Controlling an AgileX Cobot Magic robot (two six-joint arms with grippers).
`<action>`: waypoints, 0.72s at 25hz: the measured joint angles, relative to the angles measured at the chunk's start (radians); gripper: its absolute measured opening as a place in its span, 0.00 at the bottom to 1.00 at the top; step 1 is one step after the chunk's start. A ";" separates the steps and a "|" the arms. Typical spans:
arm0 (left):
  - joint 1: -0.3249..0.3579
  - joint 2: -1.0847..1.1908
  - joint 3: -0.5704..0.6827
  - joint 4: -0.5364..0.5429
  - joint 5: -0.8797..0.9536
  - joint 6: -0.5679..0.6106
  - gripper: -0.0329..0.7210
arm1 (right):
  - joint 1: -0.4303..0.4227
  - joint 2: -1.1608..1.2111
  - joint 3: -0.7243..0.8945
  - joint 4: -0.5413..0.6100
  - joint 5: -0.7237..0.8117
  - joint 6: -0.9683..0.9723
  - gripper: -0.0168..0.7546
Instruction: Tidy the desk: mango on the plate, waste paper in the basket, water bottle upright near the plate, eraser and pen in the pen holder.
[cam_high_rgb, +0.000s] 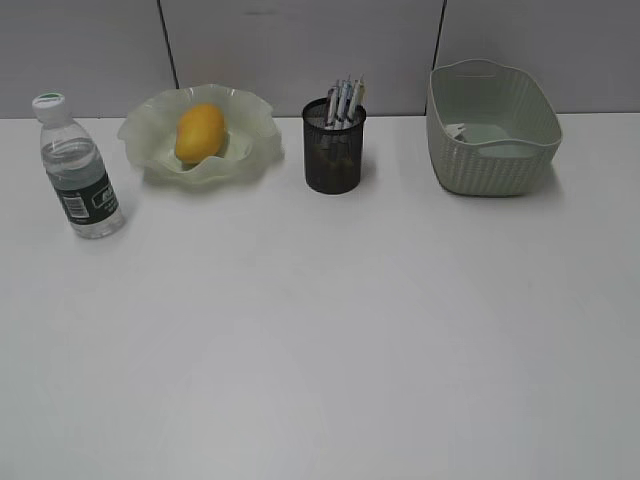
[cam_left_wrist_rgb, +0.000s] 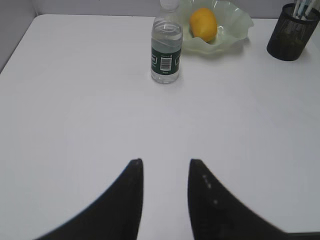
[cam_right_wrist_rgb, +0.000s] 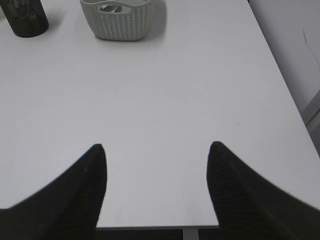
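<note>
Exterior view: on the white surface a mango lies in the ruffled green plate, with the water bottle standing upright just beside it at the plate's eight o'clock. The black pen holder, at the plate's three o'clock, carries several pens; no eraser can be made out through the mesh. The basket sits farther along at three o'clock, with something pale, likely the waste paper, on its floor. Neither arm appears in this view.

Left wrist view: the left tool hovers over bare surface, its fingers moderately spread and pinching nothing, well apart from the bottle at twelve o'clock and the plate at one o'clock.

Right wrist view: the right tool hangs near the front edge, fingers spread wide and empty; the basket lies at eleven o'clock, with the holder farther toward ten.

By the look of it, every item is in place and the tidying seems finished. The next move likely calls only for both arms to hold clear.
</note>
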 joint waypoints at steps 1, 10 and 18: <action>0.000 0.000 0.000 0.000 0.000 0.000 0.36 | 0.000 0.000 0.000 0.000 0.000 0.000 0.67; 0.000 0.000 0.000 -0.001 0.000 0.000 0.36 | 0.000 0.000 0.000 0.000 0.000 0.000 0.67; 0.000 0.000 0.000 -0.001 0.000 0.000 0.36 | 0.000 0.000 0.000 0.000 0.000 0.000 0.67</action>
